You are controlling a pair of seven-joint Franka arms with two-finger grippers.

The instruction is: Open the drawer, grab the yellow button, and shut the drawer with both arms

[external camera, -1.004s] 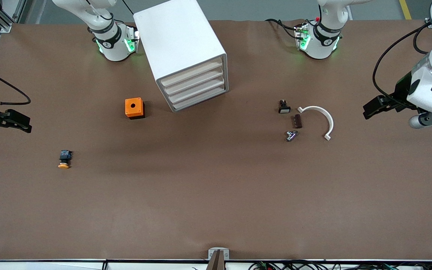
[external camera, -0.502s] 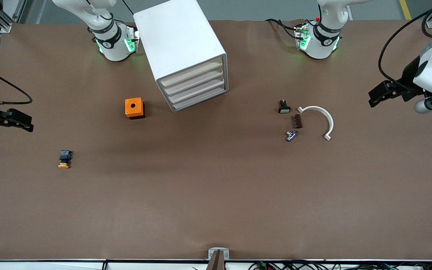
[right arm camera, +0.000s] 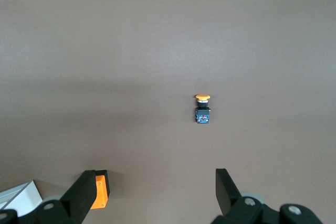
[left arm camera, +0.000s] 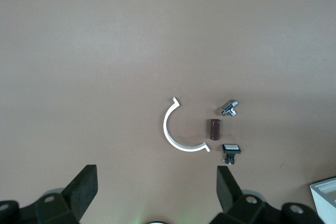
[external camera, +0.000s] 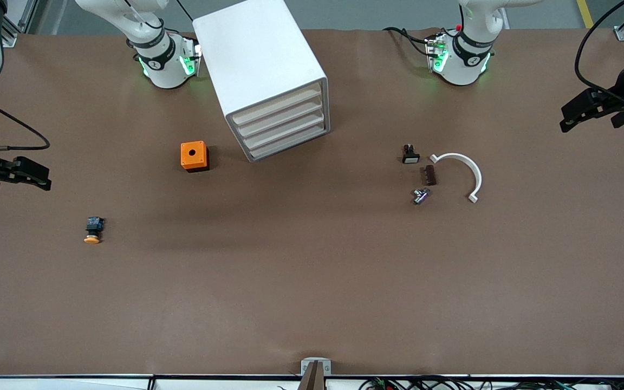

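Note:
The white cabinet (external camera: pixel 260 59) stands between the two arm bases. Its uppermost drawer (external camera: pixel 277 106) is shut, flush with the three below. The button (external camera: pixel 92 230), with an orange cap and a black-and-blue body, lies on its side on the brown mat toward the right arm's end; it also shows in the right wrist view (right arm camera: pixel 202 109). My right gripper (external camera: pixel 38 179) is open and empty over bare mat at that end, apart from the button; it also shows in its wrist view (right arm camera: pixel 157 192). My left gripper (external camera: pixel 572 118) is open and empty over the left arm's end; it also shows in its wrist view (left arm camera: pixel 157 190).
An orange cube with a hole (external camera: pixel 193 156) sits beside the cabinet toward the right arm's end. A white arc piece (external camera: pixel 466 170), a black-and-white part (external camera: pixel 410 156), a brown block (external camera: pixel 429 175) and a small metal part (external camera: pixel 420 195) lie toward the left arm's end.
My left arm has pulled back toward its end of the table and away from the small parts. My right gripper has shifted only slightly. Nothing on the table has moved.

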